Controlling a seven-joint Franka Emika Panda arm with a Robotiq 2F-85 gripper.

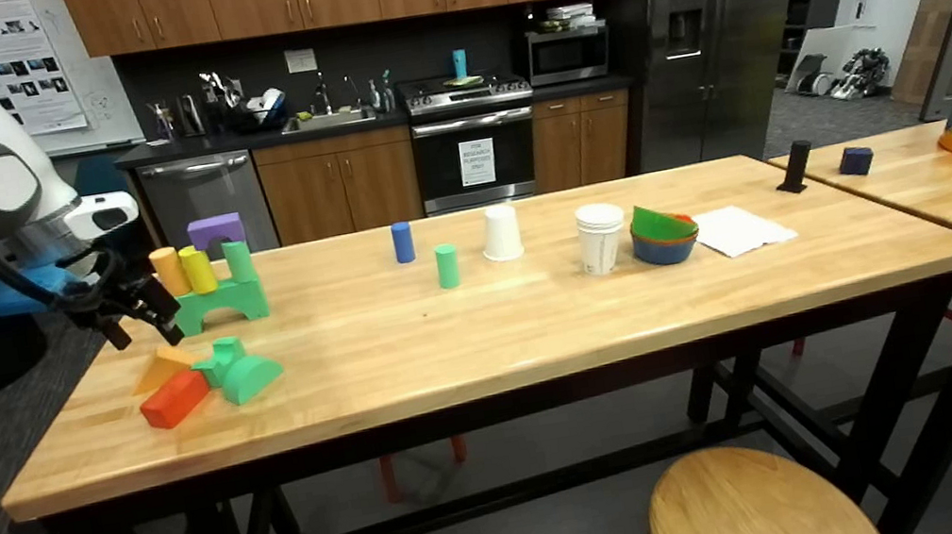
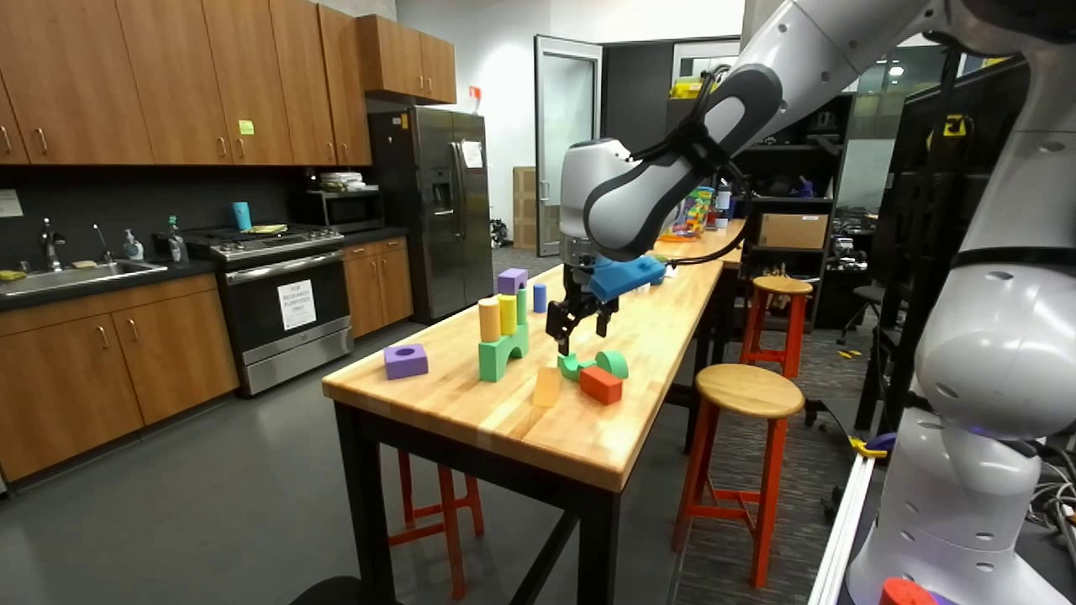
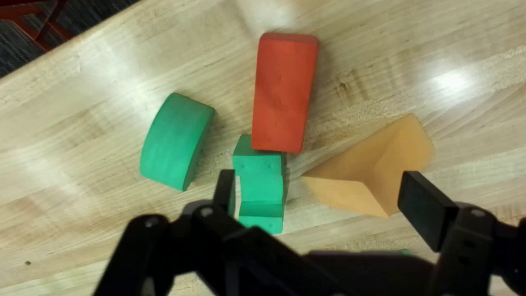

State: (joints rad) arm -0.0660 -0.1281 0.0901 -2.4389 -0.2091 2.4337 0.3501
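Note:
My gripper [image 3: 324, 193] is open and empty above several loose blocks; it also shows in both exterior views [image 1: 148, 334] [image 2: 582, 336]. Below it, in the wrist view, an orange triangular block [image 3: 370, 168] lies toward the right finger. A green notched block [image 3: 261, 181] lies beside the left finger. A red block [image 3: 284, 92] overlaps the notched block's end. A green half-round block [image 3: 174, 142] lies farther left. In an exterior view, a green arch [image 1: 221, 300] stands near the gripper, bearing orange [image 1: 170, 272], yellow [image 1: 199, 270] and green [image 1: 239, 261] cylinders and a purple arch [image 1: 215, 229].
A purple block with a hole [image 2: 406, 361] lies near the table corner. Farther along stand a blue cylinder [image 1: 402, 242], a green cylinder [image 1: 447, 267], an upturned white cup [image 1: 501, 234], stacked cups [image 1: 599, 243], bowls [image 1: 666, 248] and white paper [image 1: 742, 229]. Stools [image 2: 750, 391] stand alongside.

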